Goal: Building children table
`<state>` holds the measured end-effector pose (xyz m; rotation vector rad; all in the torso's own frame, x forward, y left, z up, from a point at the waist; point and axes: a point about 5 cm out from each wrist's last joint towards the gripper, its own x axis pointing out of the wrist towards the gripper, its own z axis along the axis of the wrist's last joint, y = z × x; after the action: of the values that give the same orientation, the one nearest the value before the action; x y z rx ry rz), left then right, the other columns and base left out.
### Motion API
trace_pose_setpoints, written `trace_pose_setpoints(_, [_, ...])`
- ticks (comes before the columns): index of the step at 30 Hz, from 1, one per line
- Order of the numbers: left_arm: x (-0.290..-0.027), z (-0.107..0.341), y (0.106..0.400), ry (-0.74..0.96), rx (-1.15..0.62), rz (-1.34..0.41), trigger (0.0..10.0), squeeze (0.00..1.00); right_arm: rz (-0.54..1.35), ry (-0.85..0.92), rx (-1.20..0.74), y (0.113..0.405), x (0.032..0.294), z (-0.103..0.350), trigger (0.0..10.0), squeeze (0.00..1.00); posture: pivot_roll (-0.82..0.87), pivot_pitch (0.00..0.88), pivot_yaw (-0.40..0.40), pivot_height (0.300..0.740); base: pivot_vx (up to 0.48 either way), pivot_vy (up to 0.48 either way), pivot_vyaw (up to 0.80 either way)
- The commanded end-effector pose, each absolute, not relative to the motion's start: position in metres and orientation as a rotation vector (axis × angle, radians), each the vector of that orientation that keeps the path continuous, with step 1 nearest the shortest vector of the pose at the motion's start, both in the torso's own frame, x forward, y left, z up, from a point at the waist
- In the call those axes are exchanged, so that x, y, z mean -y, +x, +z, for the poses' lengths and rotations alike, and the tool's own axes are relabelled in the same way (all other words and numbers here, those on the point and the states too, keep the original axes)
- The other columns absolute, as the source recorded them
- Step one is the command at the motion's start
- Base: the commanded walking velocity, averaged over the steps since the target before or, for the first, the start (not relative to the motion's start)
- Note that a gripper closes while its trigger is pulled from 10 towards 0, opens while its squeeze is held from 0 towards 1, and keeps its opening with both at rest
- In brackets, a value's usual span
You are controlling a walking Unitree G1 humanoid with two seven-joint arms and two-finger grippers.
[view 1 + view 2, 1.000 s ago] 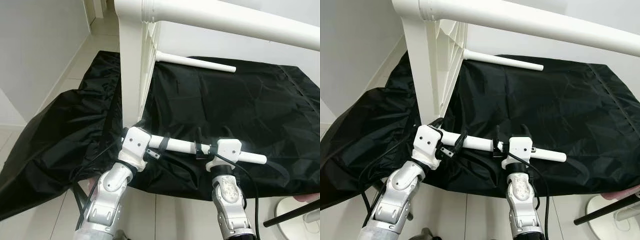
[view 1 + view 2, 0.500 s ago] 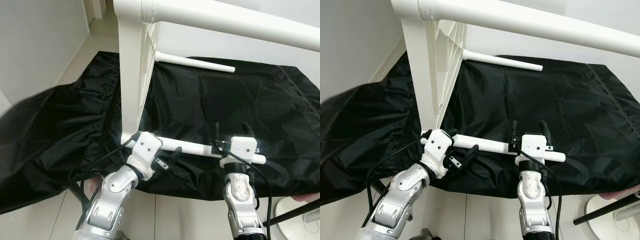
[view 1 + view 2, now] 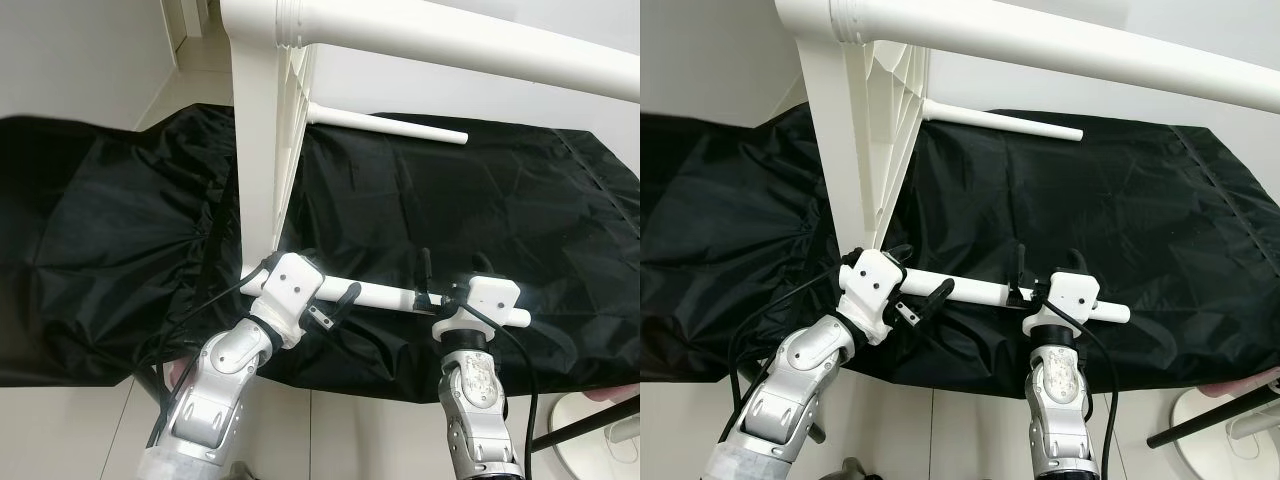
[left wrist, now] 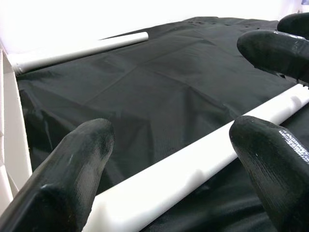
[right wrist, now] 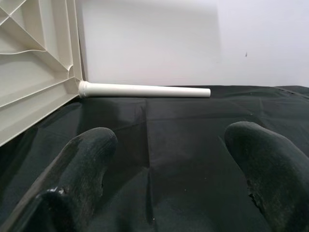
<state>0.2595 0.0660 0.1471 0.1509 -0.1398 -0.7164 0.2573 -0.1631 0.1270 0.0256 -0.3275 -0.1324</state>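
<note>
Both grippers sit at the near white table leg [image 3: 385, 296], which lies on the black cloth [image 3: 480, 210]. My left gripper [image 3: 335, 303] has its fingers [image 4: 82, 159] spread wide above that leg, near the end that meets the upturned white tabletop [image 3: 262, 150]. My right gripper [image 3: 1045, 272] is further along the leg, fingers [image 5: 84, 166] parted and pointing away from me. Beyond, a second leg [image 3: 390, 123] juts from the tabletop's far corner.
</note>
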Motion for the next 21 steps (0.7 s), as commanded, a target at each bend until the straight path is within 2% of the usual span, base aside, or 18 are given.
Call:
trace_pose_setpoints(1, [-0.0726, 0.1508, 0.2619, 0.148, 0.172, -0.591, 10.0, 0.00, -0.132, 0.032, 0.310, 0.2581, 0.1641, 0.1246, 10.0, 0.00, 0.01, 0.014, 0.004, 0.740, 0.000, 0.000, 0.00])
trace_pose_setpoints(21, [-0.0739, 0.1481, 0.2549, 0.150, 0.178, -0.567, 10.0, 0.00, -0.065, -0.054, 0.350, 0.2587, 0.1598, 0.1334, 10.0, 0.00, 0.03, 0.003, -0.011, 0.740, 0.000, 0.000, 0.00])
